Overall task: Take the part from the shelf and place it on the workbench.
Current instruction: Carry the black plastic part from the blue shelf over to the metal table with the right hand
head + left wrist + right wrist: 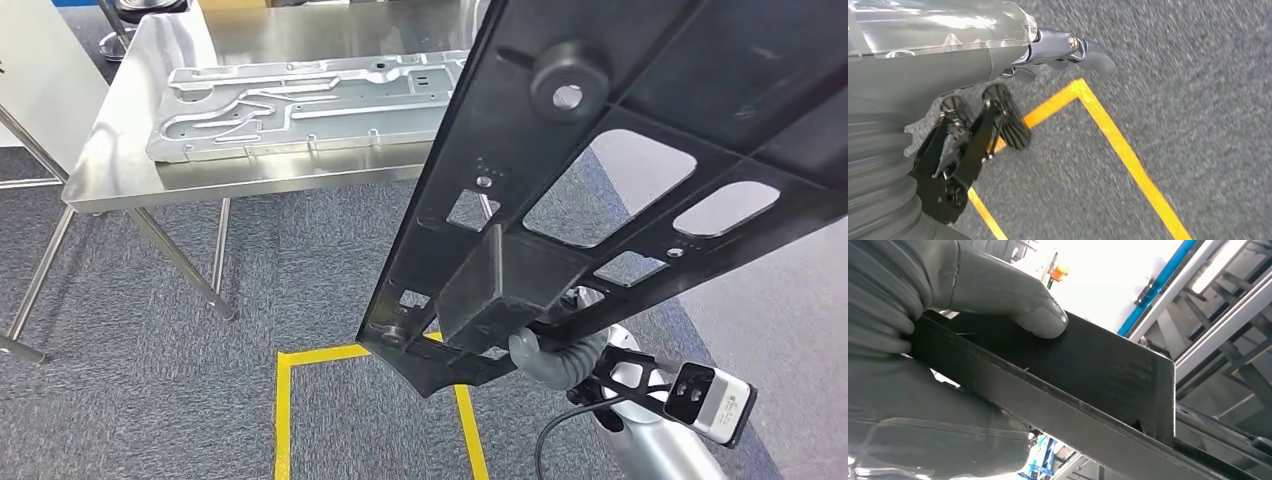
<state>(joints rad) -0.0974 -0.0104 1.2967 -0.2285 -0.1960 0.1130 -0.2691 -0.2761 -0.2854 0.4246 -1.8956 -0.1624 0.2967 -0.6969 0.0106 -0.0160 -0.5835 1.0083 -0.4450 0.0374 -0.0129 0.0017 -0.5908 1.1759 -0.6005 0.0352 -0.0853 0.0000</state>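
1. The right arm [650,430] comes in low on the right of the head view, silver forearm angled upward, with a camera unit strapped at the wrist.
2. The right hand [545,355] is clamped on the black part [600,170], carrying it tilted.
3. In the right wrist view the thick grey thumb [1040,320] presses flat on the part's upper face, with the palm wrapped underneath.
4. The left hand [1013,95] hangs over the floor, its thumb extended, its dark fingers [1008,120] loosely apart and holding nothing.
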